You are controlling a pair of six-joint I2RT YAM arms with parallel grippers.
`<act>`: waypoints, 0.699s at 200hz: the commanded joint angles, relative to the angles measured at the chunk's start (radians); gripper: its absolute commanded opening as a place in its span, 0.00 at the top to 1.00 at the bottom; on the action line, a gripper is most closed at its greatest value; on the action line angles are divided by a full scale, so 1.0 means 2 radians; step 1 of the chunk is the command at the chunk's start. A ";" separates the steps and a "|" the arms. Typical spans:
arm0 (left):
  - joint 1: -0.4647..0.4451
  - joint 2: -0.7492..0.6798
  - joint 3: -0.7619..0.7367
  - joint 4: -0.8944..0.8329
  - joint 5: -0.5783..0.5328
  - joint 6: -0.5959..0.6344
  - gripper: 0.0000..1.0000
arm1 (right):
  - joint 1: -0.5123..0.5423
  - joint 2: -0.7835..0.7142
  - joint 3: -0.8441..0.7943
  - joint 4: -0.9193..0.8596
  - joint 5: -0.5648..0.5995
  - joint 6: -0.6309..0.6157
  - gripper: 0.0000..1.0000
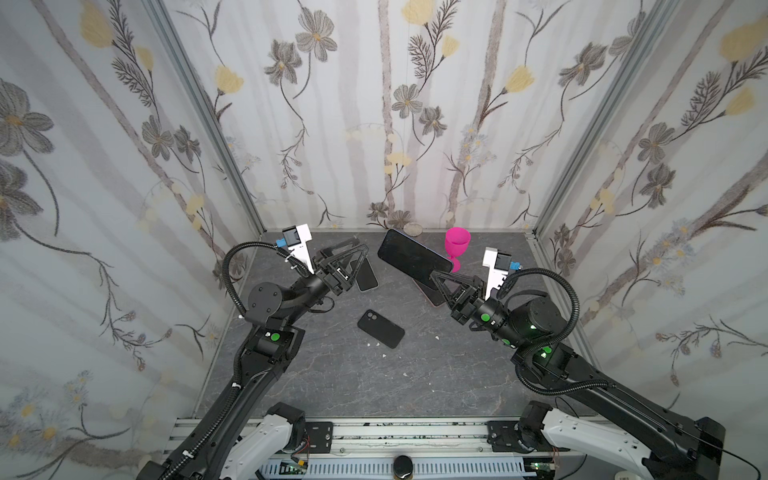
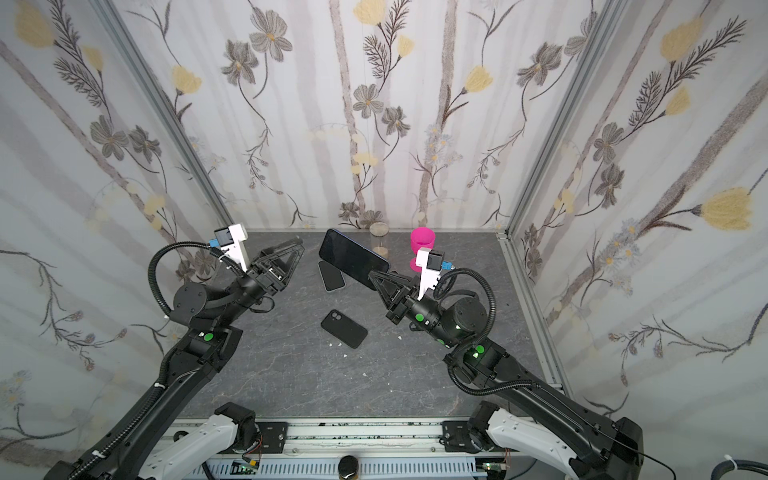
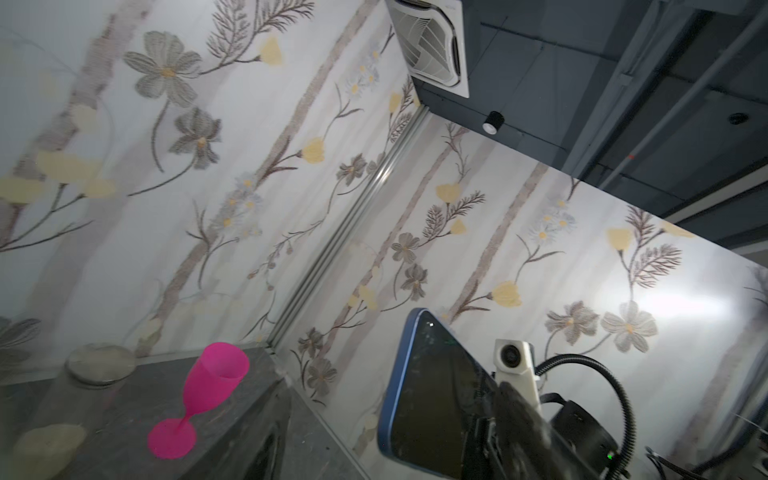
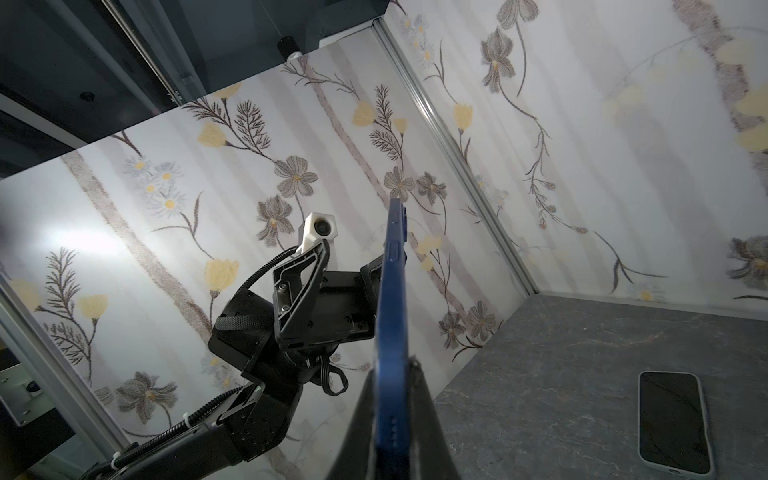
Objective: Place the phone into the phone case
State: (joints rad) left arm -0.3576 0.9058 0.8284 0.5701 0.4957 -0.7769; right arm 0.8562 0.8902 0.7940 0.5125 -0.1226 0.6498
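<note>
blue phone (image 1: 413, 254) hanging tilted above the table, dark screen facing up; black case (image 1: 380, 328) lying flat mid-table.

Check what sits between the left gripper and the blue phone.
Between left gripper and blue phone, a top view shows only a second phone flat on the table below.

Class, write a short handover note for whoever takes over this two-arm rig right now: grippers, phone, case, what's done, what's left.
Left gripper: open, empty, raised beside the blue phone.
Right gripper: shut on one end of the blue phone, holding it tilted above the table.
Black case: flat on the table's middle, camera cutout side up, nothing touching it.
A second phone lies on the table near the left gripper.
Done: phone lifted. Left: probably turn the case over, then seat the phone in it.
</note>
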 commanded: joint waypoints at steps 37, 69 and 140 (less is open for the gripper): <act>0.005 0.055 0.015 -0.262 -0.197 0.132 0.23 | -0.001 -0.042 0.005 -0.081 0.128 -0.035 1.00; -0.008 0.109 -0.011 -0.277 -0.143 0.136 0.23 | -0.002 -0.068 0.000 -0.139 0.214 -0.023 1.00; -0.099 0.251 -0.004 -0.325 -0.154 0.185 0.25 | -0.013 -0.095 -0.041 -0.162 0.258 0.005 1.00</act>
State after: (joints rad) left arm -0.5392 1.3476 0.8066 -0.0456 0.2134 -0.4339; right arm 0.8345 0.7013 0.7158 0.1524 0.3618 0.6319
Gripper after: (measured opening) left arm 0.749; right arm 0.083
